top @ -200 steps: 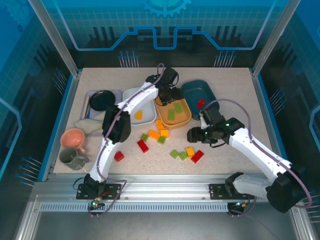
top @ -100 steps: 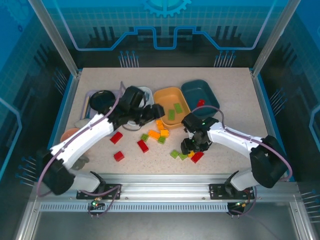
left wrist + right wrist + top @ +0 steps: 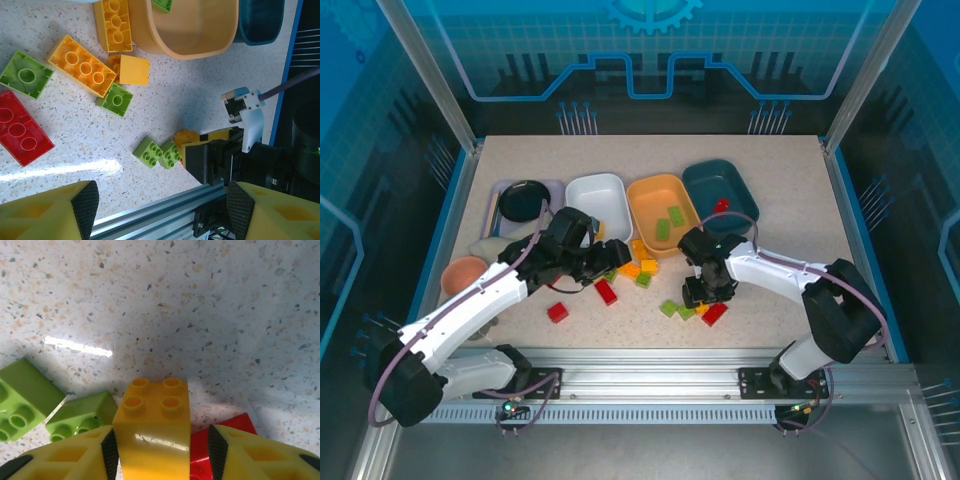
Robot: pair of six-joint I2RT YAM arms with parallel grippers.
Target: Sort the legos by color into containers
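The yellow lego (image 3: 152, 430) lies on its side on the tabletop (image 3: 200, 300). It is hemmed in, with a green lego (image 3: 80, 415) just beside one flank and a red lego (image 3: 235, 424) at the other. My right hand (image 3: 162, 442) straddles it, one finger against it and a sliver of gap at the other, so it isn't clamped. Bare tabletop lies beyond, and the front rail (image 3: 650, 355) is near. My left hand (image 3: 161, 204) hangs spread and empty near loose legos (image 3: 82, 72) by the orange tray (image 3: 200, 45).
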